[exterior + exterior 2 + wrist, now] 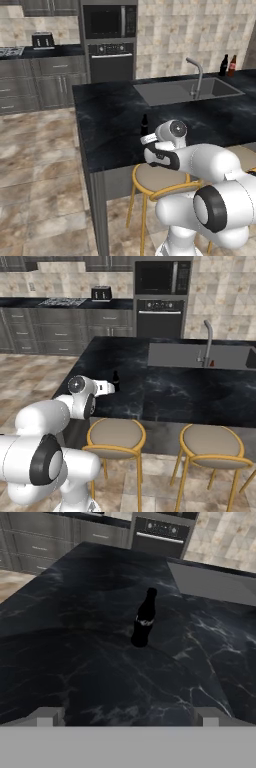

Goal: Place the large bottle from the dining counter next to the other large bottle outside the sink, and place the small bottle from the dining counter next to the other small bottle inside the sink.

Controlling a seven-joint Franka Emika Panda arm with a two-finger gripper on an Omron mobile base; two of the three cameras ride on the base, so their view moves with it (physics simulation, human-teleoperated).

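A short dark small bottle [142, 619] with a pale mark at its waist stands upright on the black marbled dining counter [110, 115], near its front edge. My gripper [129, 717] is open and low over the counter. It points at this bottle from a short way off, with nothing between its fingers [47, 717]. From the base I see the same small bottle [116, 381] just beyond my gripper [112, 388]; in the left base view my hand partly hides this small bottle [144, 124]. Far right, outside the sink [170, 92], the black large bottle [224, 65] stands beside the brown red-labelled bottle [231, 66].
A curved faucet [197, 75] rises at the sink's near side, and a small red thing [212, 362] shows in the basin. Gold-legged stools [116, 436] stand along the counter's near side. The oven wall [110, 45] and a counter with a toaster [42, 40] lie behind.
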